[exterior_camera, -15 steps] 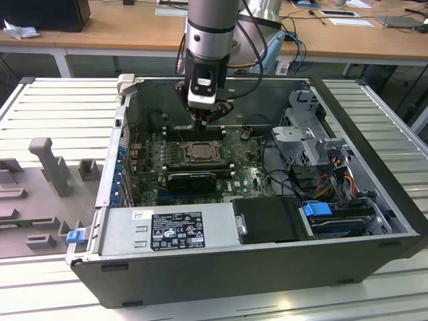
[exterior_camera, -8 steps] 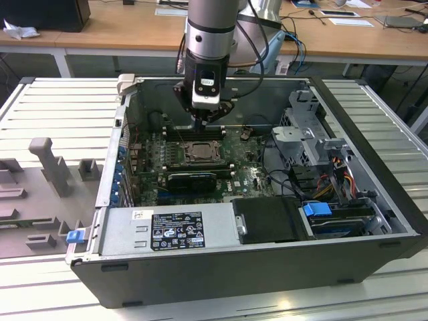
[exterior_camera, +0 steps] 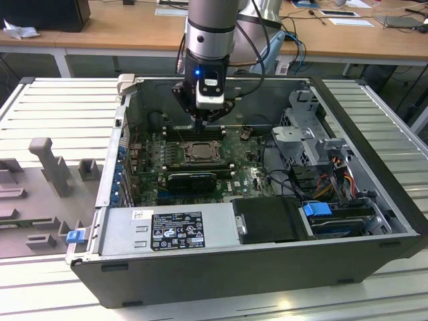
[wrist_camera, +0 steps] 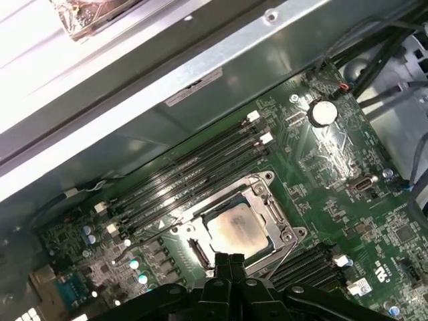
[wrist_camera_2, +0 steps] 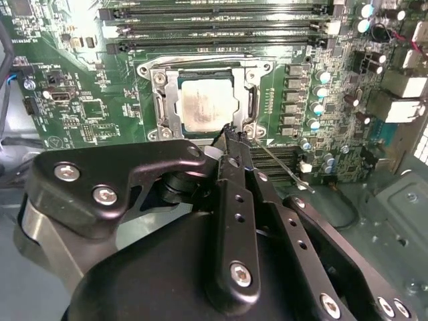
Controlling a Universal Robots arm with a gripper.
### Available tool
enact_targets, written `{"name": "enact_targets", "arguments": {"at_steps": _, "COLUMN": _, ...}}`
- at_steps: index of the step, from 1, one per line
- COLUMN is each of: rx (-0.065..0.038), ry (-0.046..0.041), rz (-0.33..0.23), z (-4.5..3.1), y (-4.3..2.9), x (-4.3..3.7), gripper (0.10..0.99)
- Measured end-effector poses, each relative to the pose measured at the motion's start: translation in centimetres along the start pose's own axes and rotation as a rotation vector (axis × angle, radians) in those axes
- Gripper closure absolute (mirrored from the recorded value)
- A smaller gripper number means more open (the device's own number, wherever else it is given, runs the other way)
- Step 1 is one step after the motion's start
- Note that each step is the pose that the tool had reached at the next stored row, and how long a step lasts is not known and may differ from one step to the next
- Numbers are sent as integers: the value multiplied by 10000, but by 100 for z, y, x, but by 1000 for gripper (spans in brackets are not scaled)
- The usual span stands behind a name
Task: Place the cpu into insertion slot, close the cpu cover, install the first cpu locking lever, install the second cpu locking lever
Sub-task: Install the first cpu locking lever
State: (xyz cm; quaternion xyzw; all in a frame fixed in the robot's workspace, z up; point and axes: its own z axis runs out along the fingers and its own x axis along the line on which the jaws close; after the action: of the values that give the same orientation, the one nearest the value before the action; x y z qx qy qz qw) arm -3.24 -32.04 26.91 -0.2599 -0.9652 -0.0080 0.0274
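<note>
**Exterior view, front to back.** Nearest are the dark side wall of the open computer case [exterior_camera: 234, 277] and, just inside it, the grey power supply [exterior_camera: 167, 227]. Beyond them lies the green motherboard [exterior_camera: 249, 175], with the insertion slot [exterior_camera: 202, 152] near its middle.

**Slot, as seen in both wrist views.** The cpu [wrist_camera_2: 206, 107] sits in the slot with its pale metal face up. The cpu cover [wrist_camera_2: 172, 100] lies flat over it, and the cover's window frames the chip.

**Gripper.** The gripper [wrist_camera_2: 229, 134] hangs just above one corner of the slot. Its fingers [wrist_camera: 235, 262] are pressed together, and nothing is visible between them. A thin locking lever [wrist_camera_2: 281, 164] runs away from that corner across the board. Whether the fingertips touch the lever cannot be told.

**Behind the slot.** The long black memory slots [wrist_camera_2: 214, 30] come next, then the far wall of the case. The robot arm [exterior_camera: 210, 33] rises above the gripper, and wooden desks [exterior_camera: 120, 27] stand furthest back.
</note>
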Motion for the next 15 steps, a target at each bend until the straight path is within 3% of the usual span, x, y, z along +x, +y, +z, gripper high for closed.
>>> {"name": "enact_targets", "arguments": {"at_steps": 9, "rx": 58, "ry": 3, "rz": -1079, "z": 0, "y": 0, "x": 0, "gripper": 980}}
{"name": "enact_targets", "arguments": {"at_steps": 15, "rx": 119, "ry": 7, "rz": -2214, "z": 0, "y": 0, "x": 0, "gripper": 980}}
